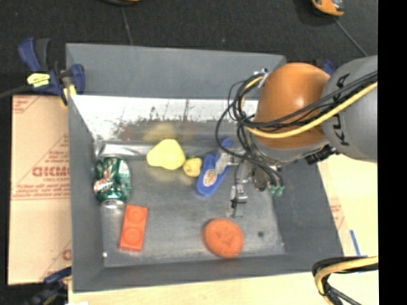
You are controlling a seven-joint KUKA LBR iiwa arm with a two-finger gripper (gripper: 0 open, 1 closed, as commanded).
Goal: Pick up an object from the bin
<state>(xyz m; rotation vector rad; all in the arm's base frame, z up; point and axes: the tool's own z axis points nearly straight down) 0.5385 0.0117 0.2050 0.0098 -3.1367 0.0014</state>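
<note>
Orange-capped arm [289, 100] over bin [86, 234]
Gripper [237, 203] is held between blue object [208, 176] and orange ball [223, 237]; its state cannot be told.

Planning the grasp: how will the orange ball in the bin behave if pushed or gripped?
The orange ball looks round, so it would likely roll across the flat bin floor. Its matte, rough-looking skin probably isn't slippery.
</note>
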